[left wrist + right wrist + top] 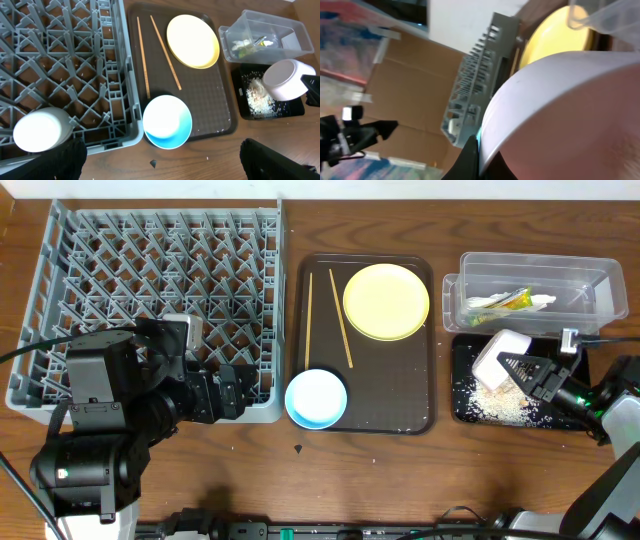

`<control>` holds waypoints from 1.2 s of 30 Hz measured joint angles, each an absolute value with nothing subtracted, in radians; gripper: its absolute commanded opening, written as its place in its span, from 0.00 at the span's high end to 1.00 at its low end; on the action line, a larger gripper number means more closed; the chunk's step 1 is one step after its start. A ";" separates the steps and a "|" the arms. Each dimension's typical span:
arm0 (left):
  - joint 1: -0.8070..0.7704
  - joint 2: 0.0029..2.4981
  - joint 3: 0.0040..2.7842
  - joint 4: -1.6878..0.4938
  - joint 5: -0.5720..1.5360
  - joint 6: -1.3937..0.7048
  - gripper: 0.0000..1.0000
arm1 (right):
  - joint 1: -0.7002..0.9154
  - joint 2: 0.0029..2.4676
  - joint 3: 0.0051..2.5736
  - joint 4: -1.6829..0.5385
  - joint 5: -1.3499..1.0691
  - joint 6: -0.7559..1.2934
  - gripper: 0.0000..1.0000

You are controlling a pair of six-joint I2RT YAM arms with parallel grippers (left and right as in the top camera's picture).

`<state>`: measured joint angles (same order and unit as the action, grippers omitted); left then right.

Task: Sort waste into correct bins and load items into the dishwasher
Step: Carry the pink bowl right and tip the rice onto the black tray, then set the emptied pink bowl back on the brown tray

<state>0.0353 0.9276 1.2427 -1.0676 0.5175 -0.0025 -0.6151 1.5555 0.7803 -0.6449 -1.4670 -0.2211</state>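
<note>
My right gripper (525, 370) is shut on the rim of the white bowl (498, 358), holding it tilted over the black tray (462, 355), where beige food scraps (495, 405) lie. The bowl fills the lower right of the right wrist view (560, 110). The clear tub (590, 280) holds the snack wrapper (512, 300) and white tissue (480, 304). My left gripper (160, 160) is open and empty over the grey dish rack near its right edge. A white cup (40, 131) sits in the rack. The yellow plate (386, 301), light blue bowl (316, 398) and two chopsticks (308, 320) are apart.
The dark brown serving tray (400, 390) lies between the rack and the bins; the plate and chopsticks lie on it, and the blue bowl overlaps its front left corner. A small dark speck (299, 448) lies on the wooden table in front of it.
</note>
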 measured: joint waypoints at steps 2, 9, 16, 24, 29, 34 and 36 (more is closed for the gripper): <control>0.035 0.928 1.243 -1.067 0.517 -0.003 0.01 | -0.615 1.555 0.780 -0.652 -1.476 -0.231 0.99; 0.035 0.928 1.243 -1.068 0.518 -0.002 0.01 | -0.627 1.555 0.780 -0.628 -1.426 -0.197 0.99; 0.035 0.928 1.243 -1.068 0.517 -0.003 0.01 | -0.636 1.555 0.779 -0.651 -1.401 -0.205 0.99; 0.035 0.928 1.243 -1.068 0.517 -0.002 0.01 | -0.635 1.555 0.778 -0.678 -1.419 -0.190 0.99; 0.035 0.928 1.243 -1.068 0.517 -0.003 0.01 | -0.592 1.515 0.786 -0.771 -1.375 -0.176 0.99; 0.035 0.928 1.243 -1.068 0.517 -0.002 0.01 | -0.423 1.354 0.860 -0.880 -1.155 -0.147 0.99; 0.035 0.928 1.243 -1.068 0.517 -0.002 0.01 | -0.308 1.281 0.892 -0.875 -1.041 -0.113 0.99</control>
<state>0.0353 0.9276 1.2427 -1.0676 0.5175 -0.0025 -0.3077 1.2812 0.8925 -0.8753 -1.0409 -0.1127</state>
